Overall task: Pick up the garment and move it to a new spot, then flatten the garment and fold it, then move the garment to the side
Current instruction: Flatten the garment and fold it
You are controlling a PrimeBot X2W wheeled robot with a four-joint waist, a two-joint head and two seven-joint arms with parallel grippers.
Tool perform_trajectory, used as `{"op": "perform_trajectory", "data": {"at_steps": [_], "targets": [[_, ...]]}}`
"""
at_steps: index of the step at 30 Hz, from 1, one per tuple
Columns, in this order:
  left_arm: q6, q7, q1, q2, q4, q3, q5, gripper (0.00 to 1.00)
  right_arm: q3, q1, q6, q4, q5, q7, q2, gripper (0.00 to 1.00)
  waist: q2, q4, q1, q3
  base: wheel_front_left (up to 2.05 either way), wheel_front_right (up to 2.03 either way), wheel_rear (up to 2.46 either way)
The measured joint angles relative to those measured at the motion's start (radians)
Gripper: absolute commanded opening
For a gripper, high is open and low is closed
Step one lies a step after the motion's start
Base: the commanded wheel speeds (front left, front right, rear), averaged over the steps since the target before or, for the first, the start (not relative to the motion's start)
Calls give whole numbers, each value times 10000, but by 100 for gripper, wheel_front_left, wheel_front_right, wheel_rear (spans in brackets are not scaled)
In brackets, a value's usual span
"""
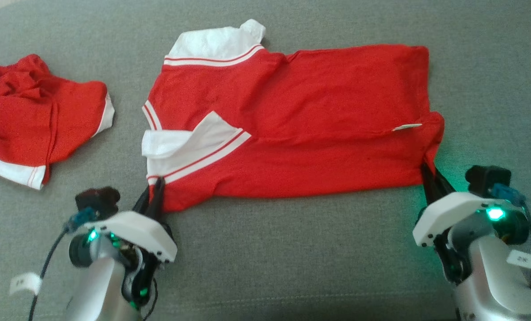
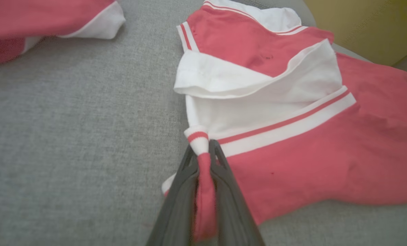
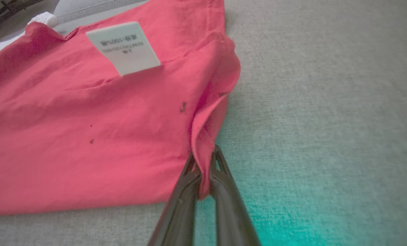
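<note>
Garment [image 1: 292, 129], a red shirt w/ white trim, lies spread mostly flat on grey cushion [image 1: 292, 258]. It sits just right of a 2nd red-and-white piece [image 1: 34, 120], not touching it, w/ a strip of bare cushion btwn them. The end w/ the white striped bands faces the 2nd piece; the hem end faces away. White sleeve flap [image 1: 181, 142] is folded over the red body at the end nearest the 2nd piece. Care label [image 1: 406, 127] pokes out of a seam at the end far from it.

L gripper [image 1: 157, 186] is at the garment's near corner, on the side closest to the 2nd piece. Its jaws are pressed together, pinching a bunched bit of white-and-red striped edge. In left wrist view the cloth runs down btwn the two dark fingers [image 2: 179, 191].

R gripper [image 1: 427, 174] is at the other near corner, well apart from the 2nd piece. Its jaws are also squeezed in, pinching a fold of red hem. In right wrist view a cloth ridge rises out of the fingertips.

Fabric puckers at both pinches; the rest lies down. Green glow from the R wrist light falls on the cushion beside that gripper. The 2nd piece is crumpled, w/ neither gripper on it.
</note>
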Motion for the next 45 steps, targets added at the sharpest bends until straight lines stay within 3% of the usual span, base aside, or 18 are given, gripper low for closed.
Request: {"op": "perform_trajectory", "data": {"at_steps": [7,19,20,21,22,35,45], "targets": [[337,94,1503,284,-1323,50,-44,0,-251,1302,0,-1037,270,173,6,0,0,-17,-1,-465,0,0,0],[934,1285,3475,522,-3095,-67,-276,0,-483,3062,0,-2220,631,1116,40,0,0,10,-1,-1125,0,0,0],[936,1411,3518,522,-3106,-123,-313,48,-468,3061,0,-2249,652,1097,40,10,0,11,-1,-1160,0,0,0],[963,1461,3533,520,-3108,-178,-311,100,-443,3060,0,-2268,681,1066,38,49,0,11,-1,-1198,0,0,0],[1024,1457,3548,520,-3120,-207,-309,100,-395,3063,0,-2311,675,1011,38,100,0,8,-1,-1236,0,0,0],[1864,-754,3550,625,-4263,-245,1177,100,-48,3052,0,-4372,192,-794,35,100,0,-5,-1,-1982,0,0,0],[2199,-903,3248,926,-4947,-278,1722,100,232,3209,0,-5708,119,-999,33,100,0,-115,-1,-2235,0,0,0]]}}
